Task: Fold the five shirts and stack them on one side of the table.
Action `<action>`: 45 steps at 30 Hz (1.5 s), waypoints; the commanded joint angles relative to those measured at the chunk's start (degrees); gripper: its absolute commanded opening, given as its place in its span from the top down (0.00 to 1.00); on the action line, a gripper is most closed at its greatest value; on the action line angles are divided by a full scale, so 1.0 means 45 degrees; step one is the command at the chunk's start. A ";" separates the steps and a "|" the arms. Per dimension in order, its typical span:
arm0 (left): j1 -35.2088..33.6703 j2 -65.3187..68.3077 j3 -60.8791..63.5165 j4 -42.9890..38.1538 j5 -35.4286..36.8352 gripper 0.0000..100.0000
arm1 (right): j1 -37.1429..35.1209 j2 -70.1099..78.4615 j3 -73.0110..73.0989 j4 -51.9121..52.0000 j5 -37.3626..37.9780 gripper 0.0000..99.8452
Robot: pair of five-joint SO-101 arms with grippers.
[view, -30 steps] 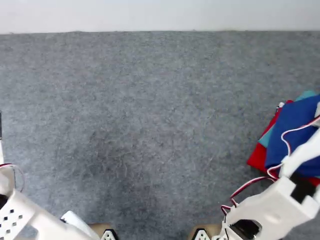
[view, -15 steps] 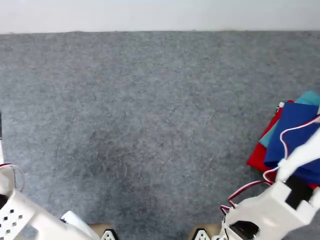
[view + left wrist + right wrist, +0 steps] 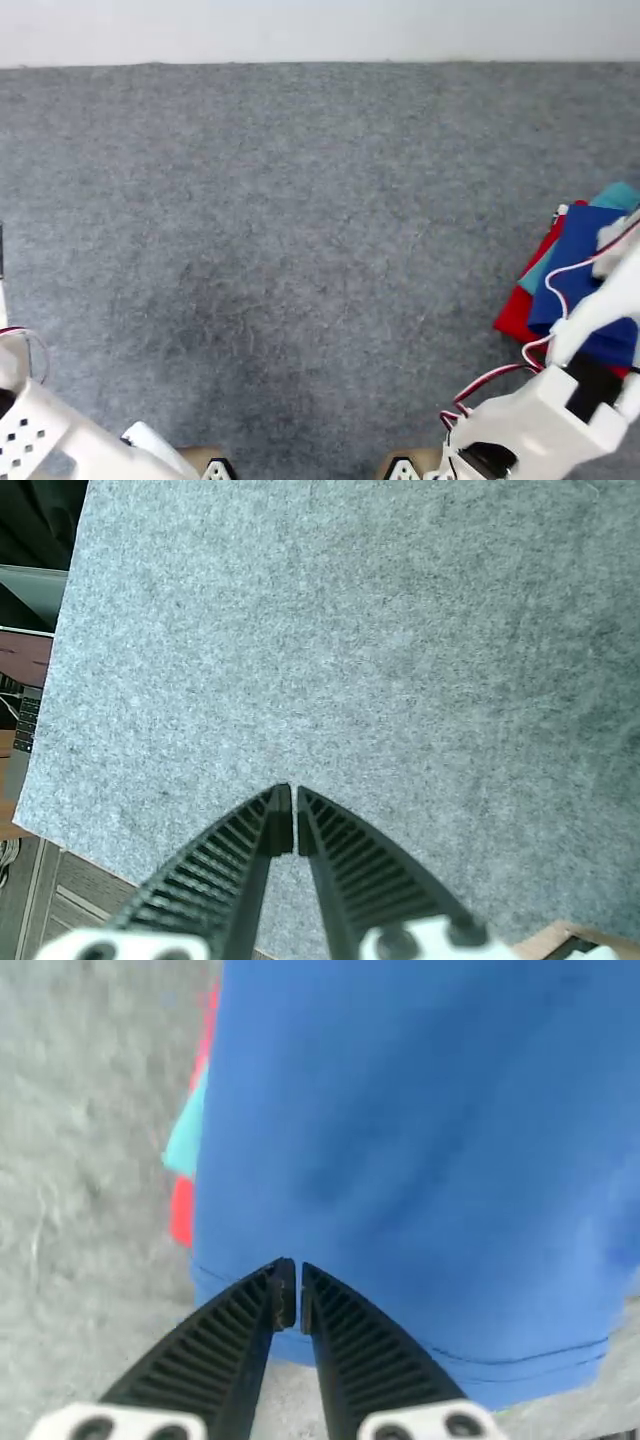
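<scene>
A stack of folded shirts lies at the right edge of the table. The blue shirt (image 3: 585, 265) is on top, over a teal shirt (image 3: 620, 195) and a red shirt (image 3: 515, 315). In the right wrist view the blue shirt (image 3: 420, 1150) spreads wide, with teal (image 3: 185, 1130) and red (image 3: 182, 1210) edges peeking out beside it. My right gripper (image 3: 290, 1295) is shut and empty, hovering over the blue shirt's near hem. My left gripper (image 3: 294, 820) is shut over bare grey felt near the table's left edge.
Grey felt (image 3: 300, 220) covers the table up to a white wall at the back. The right arm's white body (image 3: 550, 415) with red and white wires stands at the front right. The left arm's base (image 3: 40, 430) sits at the front left corner.
The right arm has moved slightly lower over the shirts, covering more of the blue shirt. The left arm has not moved.
</scene>
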 commanded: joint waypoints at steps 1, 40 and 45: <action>-0.0059 -0.0117 -0.0127 0.0000 -0.0039 0.98 | 0.1084 0.0205 0.0586 -0.0459 0.0137 0.99; 0.2598 -1.1507 0.7316 -0.2579 0.4571 0.93 | -0.6457 -1.6850 1.2132 -0.3233 -0.5490 0.99; 0.4103 -1.1370 0.7980 -0.3028 0.7365 0.93 | -0.7453 -1.9116 1.5629 -0.5167 -0.5685 0.99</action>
